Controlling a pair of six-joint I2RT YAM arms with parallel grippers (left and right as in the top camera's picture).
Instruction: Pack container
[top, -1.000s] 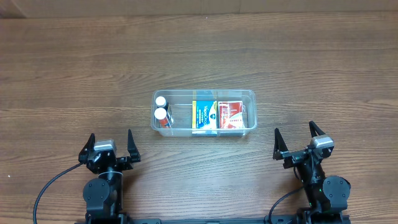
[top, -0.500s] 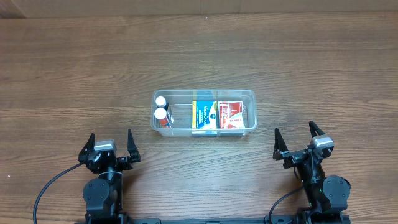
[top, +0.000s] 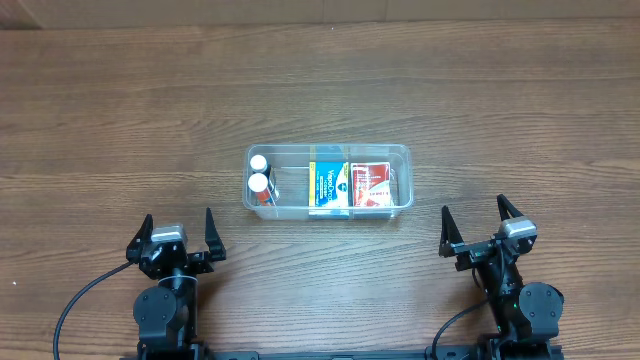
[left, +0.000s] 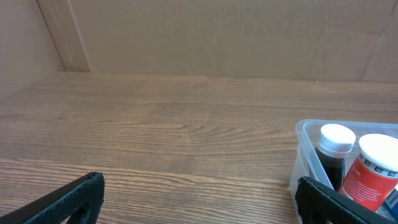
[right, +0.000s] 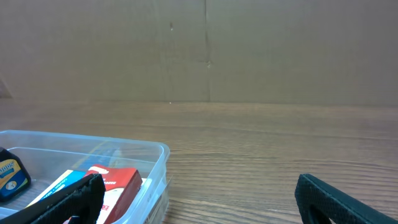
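The clear plastic container (top: 400, 155) stands at the table's middle. It holds two white-capped bottles (top: 259, 183) at its left end, a blue box (top: 329, 186) and a red box (top: 369, 185). My left gripper (top: 181, 233) is open and empty, near the front edge, left of the container. My right gripper (top: 476, 226) is open and empty, near the front edge, right of the container. The left wrist view shows the container's left end (left: 303, 155) with the bottles (left: 334, 149) past my open fingers (left: 199, 202). The right wrist view shows the container's right corner (right: 158, 163) and the red box (right: 118, 183) past my open fingers (right: 199, 199).
A brown cardboard wall (left: 217, 37) stands behind the wooden table (top: 320, 90).
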